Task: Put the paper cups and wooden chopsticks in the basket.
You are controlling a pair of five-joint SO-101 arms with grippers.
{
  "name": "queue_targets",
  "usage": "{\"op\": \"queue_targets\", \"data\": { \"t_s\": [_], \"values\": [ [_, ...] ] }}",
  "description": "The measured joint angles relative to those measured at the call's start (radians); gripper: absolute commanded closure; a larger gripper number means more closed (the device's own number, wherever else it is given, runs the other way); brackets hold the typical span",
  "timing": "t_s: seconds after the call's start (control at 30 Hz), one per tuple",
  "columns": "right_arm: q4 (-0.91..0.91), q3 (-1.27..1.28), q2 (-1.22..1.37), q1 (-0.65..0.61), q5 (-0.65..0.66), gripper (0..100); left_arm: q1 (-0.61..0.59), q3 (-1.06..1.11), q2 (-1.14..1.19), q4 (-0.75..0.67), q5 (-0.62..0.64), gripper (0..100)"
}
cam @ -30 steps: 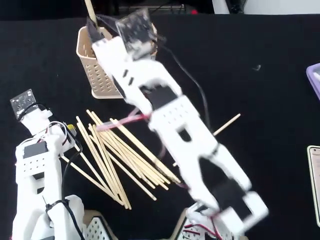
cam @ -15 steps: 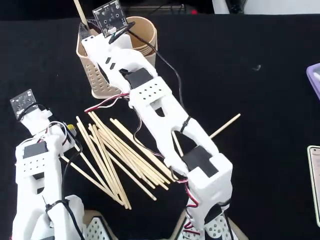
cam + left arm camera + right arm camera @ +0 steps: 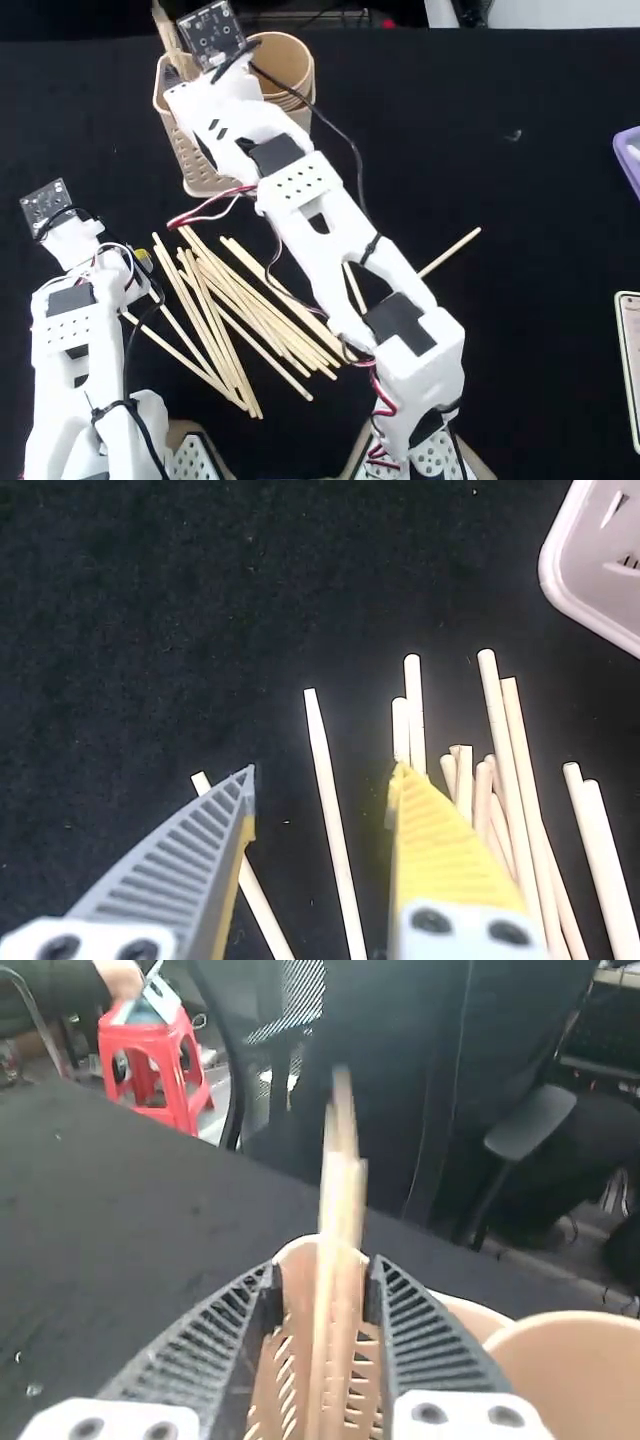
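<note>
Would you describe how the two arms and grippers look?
The left arm and right arm are blocky white plastic with black motors; the right carries black and red cables. The left gripper has one grey and one yellow ribbed finger; the right gripper has two dark ones.

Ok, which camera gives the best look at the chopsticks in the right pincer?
The right wrist view: the released chopsticks are dropping from between the jaws of the right pincer, over the basket. In the high view they poke up past the right arm. The left wrist view has loose chopsticks on the table instead.
</note>
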Motion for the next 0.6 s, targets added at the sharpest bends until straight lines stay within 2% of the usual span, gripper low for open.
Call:
{"op": "queue_targets", "data": {
  "t_s": [0.17, 0.3, 0.6],
  "values": [
    [0.101, -0.046, -0.026, 0.000, 0.000, 87.4, 0.000, 0.000, 0.000, 0.000, 0.000, 78],
    [0.255, -0.046, -0.184, 0.000, 0.000, 87.4, 0.000, 0.000, 0.000, 0.000, 0.000, 78],
    [1.003, -0.011, -0.569, 0.071, 0.005, 87.2, 0.000, 0.000, 0.000, 0.000, 0.000, 78]
  ]
}}
